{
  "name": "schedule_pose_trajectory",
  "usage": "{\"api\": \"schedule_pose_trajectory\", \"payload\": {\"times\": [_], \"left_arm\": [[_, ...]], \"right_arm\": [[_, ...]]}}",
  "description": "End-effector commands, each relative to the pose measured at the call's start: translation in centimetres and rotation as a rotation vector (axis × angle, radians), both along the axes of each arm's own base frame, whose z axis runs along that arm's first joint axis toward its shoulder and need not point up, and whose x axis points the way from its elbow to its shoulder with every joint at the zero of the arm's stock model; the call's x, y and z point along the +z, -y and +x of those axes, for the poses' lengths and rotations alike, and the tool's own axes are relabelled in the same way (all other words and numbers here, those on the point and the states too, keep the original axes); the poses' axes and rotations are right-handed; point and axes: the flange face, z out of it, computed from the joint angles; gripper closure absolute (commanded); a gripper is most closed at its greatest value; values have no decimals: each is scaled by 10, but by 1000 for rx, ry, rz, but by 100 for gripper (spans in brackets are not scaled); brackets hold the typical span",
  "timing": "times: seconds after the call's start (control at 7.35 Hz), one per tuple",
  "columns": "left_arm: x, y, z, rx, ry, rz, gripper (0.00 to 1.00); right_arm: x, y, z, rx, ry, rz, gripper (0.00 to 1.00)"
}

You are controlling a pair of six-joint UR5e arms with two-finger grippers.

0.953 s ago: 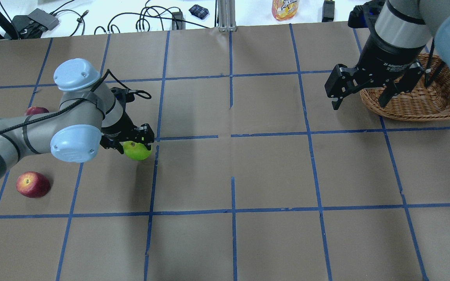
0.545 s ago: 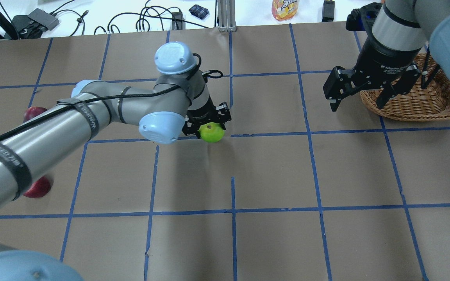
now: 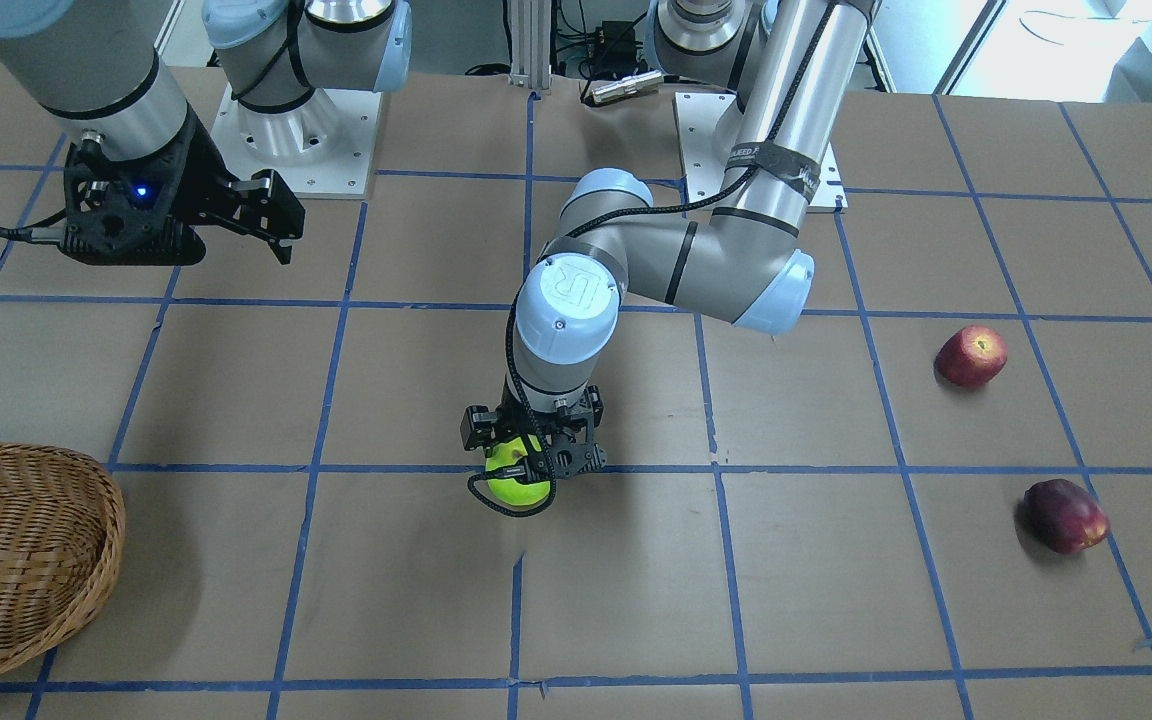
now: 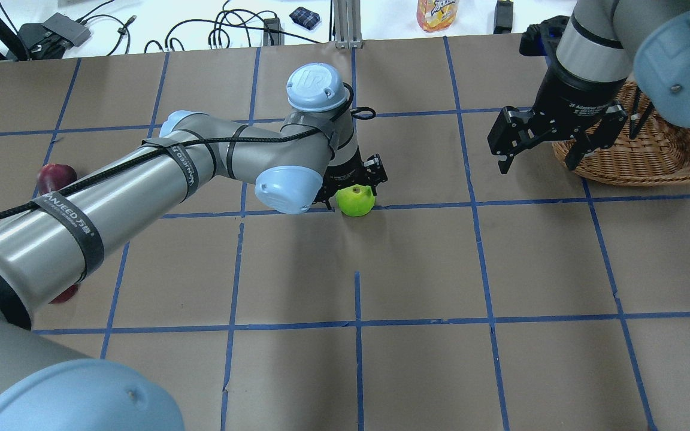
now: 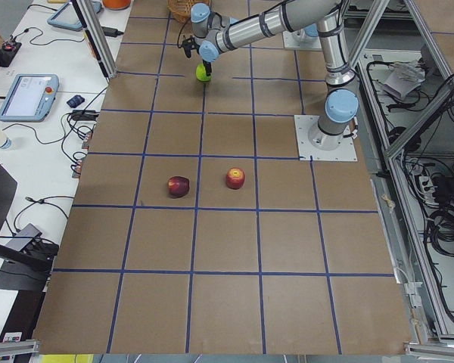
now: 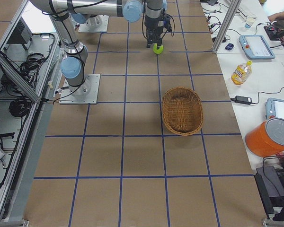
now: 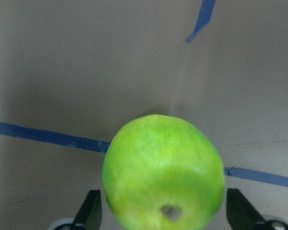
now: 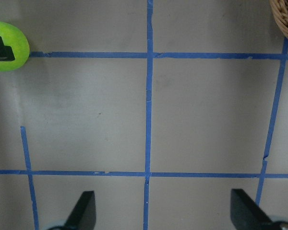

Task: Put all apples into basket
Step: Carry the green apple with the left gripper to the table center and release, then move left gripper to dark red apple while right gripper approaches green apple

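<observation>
Green apple [image 4: 355,201] — stem dimple upward — sits between left pincer's open jaws; right pincer [image 4: 538,166] gapes wide.

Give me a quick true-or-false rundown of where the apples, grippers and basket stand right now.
1. The left gripper is open around the green apple. True.
2. The basket holds one apple. False: it is empty.
3. The right gripper is open and holds nothing. True.
4. The red apple and the maroon apple touch each other. False: they lie apart on the table, far from the basket.
</observation>
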Motion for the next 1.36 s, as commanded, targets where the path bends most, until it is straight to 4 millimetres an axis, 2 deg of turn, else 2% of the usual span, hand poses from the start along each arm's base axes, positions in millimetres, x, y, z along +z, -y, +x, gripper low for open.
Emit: {"api": "schedule_pose_trajectory", "payload": {"times": [0.0,0.14,0.27,0.41,0.54,0.68,0.82,0.95,1.09,1.23], "left_arm": [[52,14,76,-83,97,53,0],[92,20,140,-176,111,102,0],[124,22,207,-202,119,119,0],[137,21,269,-281,136,119,0],[146,21,321,-273,129,108,0],[147,21,367,-274,115,107,0],[142,19,410,-335,95,112,0],[134,17,447,-420,78,111,0],[133,25,476,-460,123,34,0],[123,33,487,-513,149,1,0]], "right_arm": [[-19,13,1,-40,-2,30,0],[-33,30,7,-138,4,4,0],[-42,39,38,-141,36,-23,0],[-57,45,74,-154,32,-54,0],[-82,55,104,-174,31,-74,0],[-99,57,129,-168,29,-81,0],[-105,52,153,-189,33,-98,0],[-128,56,171,-206,33,-104,0],[-140,61,195,-245,45,-135,0],[-158,63,207,-241,43,-128,0]]}}
